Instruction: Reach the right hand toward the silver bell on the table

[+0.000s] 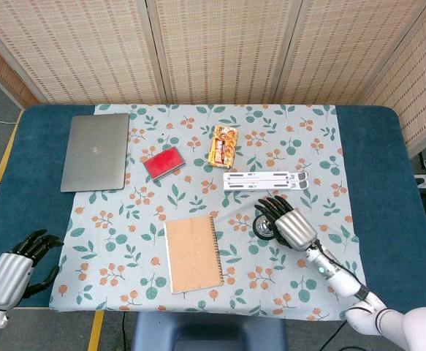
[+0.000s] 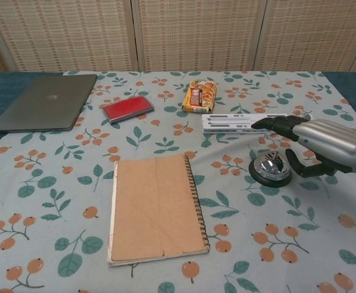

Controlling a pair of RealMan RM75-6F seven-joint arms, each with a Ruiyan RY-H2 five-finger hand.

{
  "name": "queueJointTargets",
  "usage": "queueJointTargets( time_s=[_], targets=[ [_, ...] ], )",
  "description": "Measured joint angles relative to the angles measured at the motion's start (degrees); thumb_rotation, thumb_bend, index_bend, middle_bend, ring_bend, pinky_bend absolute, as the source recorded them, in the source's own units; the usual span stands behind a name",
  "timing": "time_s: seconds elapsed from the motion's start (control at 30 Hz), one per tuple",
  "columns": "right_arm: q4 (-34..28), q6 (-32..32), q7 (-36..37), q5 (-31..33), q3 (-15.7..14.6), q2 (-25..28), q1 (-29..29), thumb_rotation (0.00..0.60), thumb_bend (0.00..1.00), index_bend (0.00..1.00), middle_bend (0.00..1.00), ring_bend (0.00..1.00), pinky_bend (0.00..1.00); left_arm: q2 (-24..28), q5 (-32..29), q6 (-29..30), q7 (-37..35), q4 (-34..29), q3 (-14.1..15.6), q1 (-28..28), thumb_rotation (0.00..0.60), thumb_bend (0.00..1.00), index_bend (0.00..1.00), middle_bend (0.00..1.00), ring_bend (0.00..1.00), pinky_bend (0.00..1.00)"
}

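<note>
Most of the reach looks done. The right hand (image 2: 324, 146) hangs over the right side of the silver bell (image 2: 270, 168), palm down, fingers (image 2: 274, 123) stretched out and a little apart toward the far side of the table, thumb curled down just right of the bell's dome. From the chest view I cannot tell whether the thumb touches the bell or stands just off it; the head view shows the hand (image 1: 291, 225) overlapping the bell (image 1: 265, 227) from the right. What seems left, at most, is a small move left to bring the palm squarely above the button on top.

The bell sits on the floral cloth (image 2: 55, 183), near the right of the cloth and toward the near edge, just right of the brown spiral notebook (image 2: 156, 207) and just near of the white flat stand (image 2: 248, 122).

No real containers are open on the table. The closest thing is the orange snack packet (image 2: 199, 96) at the far middle, sealed as far as I can see, its contents hidden. A red case (image 2: 126, 108) and a grey laptop (image 2: 46, 101) lie closed at the far left.

The left hand (image 1: 12, 272) holds nothing, fingers loosely curled and apart, off the near left corner of the table.
</note>
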Motion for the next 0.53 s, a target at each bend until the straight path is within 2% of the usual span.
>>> queueJointTargets(
  time_s=[0.13,0.33,0.53],
  targets=[
    [-4.4,1.0,-3.3,0.2,-0.1,3.4,-0.7,0.6,0.77,0.05,0.03,0.0,0.05,0.0,0.2,-0.2,0.6,-0.2,0.2,0.0,0.6,0.39,0.3,0.26,0.16,0.39],
    [-11.9,5.0,-14.6,2.0,-0.7,9.1,-5.6,0.6,0.76,0.07,0.03,0.0,0.05,0.2,0.0,0.5,-0.3,0.0,0.1,0.3,0.6,0.39,0.3,0.26,0.16,0.39],
    [-26.7,8.8,-29.1,9.4,-1.4,16.9,-14.3,0.6,0.75,0.04,0.04,0.0,0.05,0.2,0.0,1.1,0.0,0.0,-0.2,0.5,0.6,0.39,0.3,0.26,0.16,0.39]
  ],
)
